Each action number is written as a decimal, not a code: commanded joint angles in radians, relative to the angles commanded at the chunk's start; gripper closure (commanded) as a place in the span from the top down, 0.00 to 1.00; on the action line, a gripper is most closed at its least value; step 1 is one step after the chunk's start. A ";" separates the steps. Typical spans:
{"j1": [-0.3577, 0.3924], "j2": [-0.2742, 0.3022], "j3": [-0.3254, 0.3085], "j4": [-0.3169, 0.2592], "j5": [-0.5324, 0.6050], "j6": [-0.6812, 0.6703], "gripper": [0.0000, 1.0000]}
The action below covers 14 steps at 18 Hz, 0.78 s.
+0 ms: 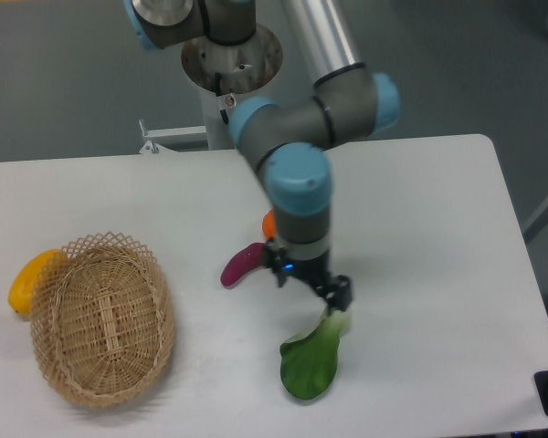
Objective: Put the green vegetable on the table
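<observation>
Reaching down over the middle of the table [420, 210], the arm ends in the gripper [338, 299], whose dark fingers [342, 294] hover above the pale stem end of the green vegetable [312, 363]. The fingers are wide open above that stem end, not pinching it. The green vegetable lies diagonally below the gripper, its broad dark leaf pointing down and to the left toward the near edge of the table. A purple sweet potato [241, 264] lies on the table just beside the gripper's wrist, on its left in the view, with a small orange object [268, 222] partly hidden behind the arm. A woven wicker basket [102, 319] stands well apart at the left side, and a yellow pepper [29, 280] touches its far-left rim.
</observation>
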 joint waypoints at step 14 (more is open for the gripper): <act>0.253 -0.049 0.120 -0.150 -0.002 0.365 1.00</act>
